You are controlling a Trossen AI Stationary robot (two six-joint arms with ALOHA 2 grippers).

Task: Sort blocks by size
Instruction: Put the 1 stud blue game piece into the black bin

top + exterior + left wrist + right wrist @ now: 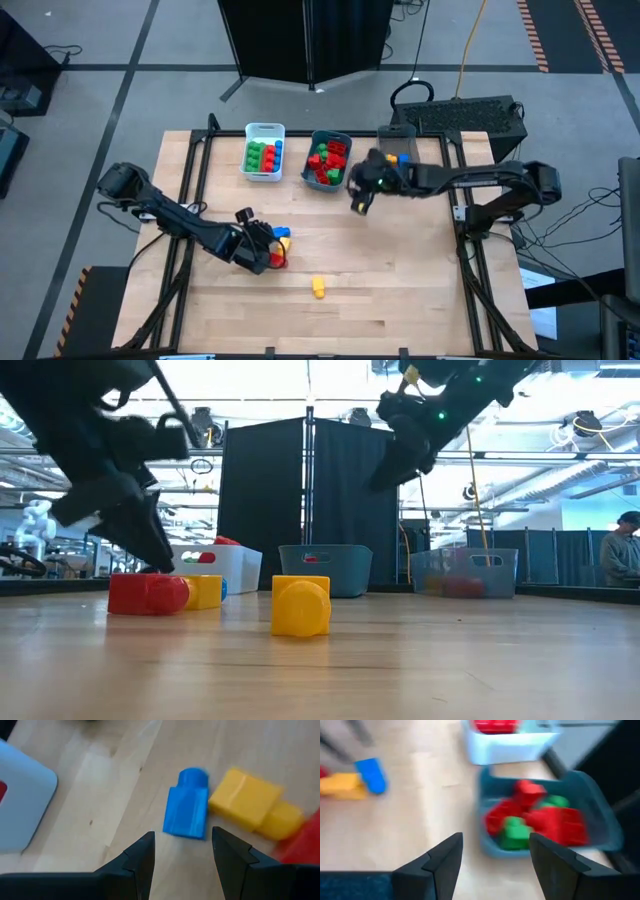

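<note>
My left gripper (183, 834) is open, low over the table's left middle (268, 252). Just ahead of its fingertips a blue block (187, 810) lies on the wood. A yellow block (248, 802) touches it, and a red block (148, 593) lies beside that. Another yellow block (318, 287) sits alone nearer the front edge. My right gripper (495, 837) is open with nothing in it, raised above the table (357, 203) just in front of the teal bin (345, 140). That bin holds red and green blocks (535, 820).
A white bin (264, 128) with green, red and blue blocks stands left of the teal bin, and a grey bin (398, 132) stands to its right at the back. Bare wood lies along the front and right of the table. A person (622, 550) sits beyond the table.
</note>
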